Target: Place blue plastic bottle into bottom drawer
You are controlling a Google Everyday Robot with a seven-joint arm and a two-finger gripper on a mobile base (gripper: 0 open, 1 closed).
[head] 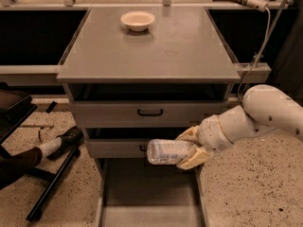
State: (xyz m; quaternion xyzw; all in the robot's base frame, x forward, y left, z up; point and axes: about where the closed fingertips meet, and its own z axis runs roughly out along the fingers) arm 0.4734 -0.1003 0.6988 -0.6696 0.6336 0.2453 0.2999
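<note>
My gripper (188, 149) is shut on the blue plastic bottle (168, 152), which lies on its side with a pale printed label and points left. It hangs in front of the middle drawer, above the pulled-out bottom drawer (149, 193), a wide shallow grey tray with low side walls. My white arm (251, 119) reaches in from the right. The bottle is clear of the drawer floor.
A cream round bowl (138, 20) sits at the back of the grey cabinet top (156, 51). Two upper drawers with black handles (150, 112) are closed. A person's leg and black shoe (61, 141) and a dark chair base are on the speckled floor at left.
</note>
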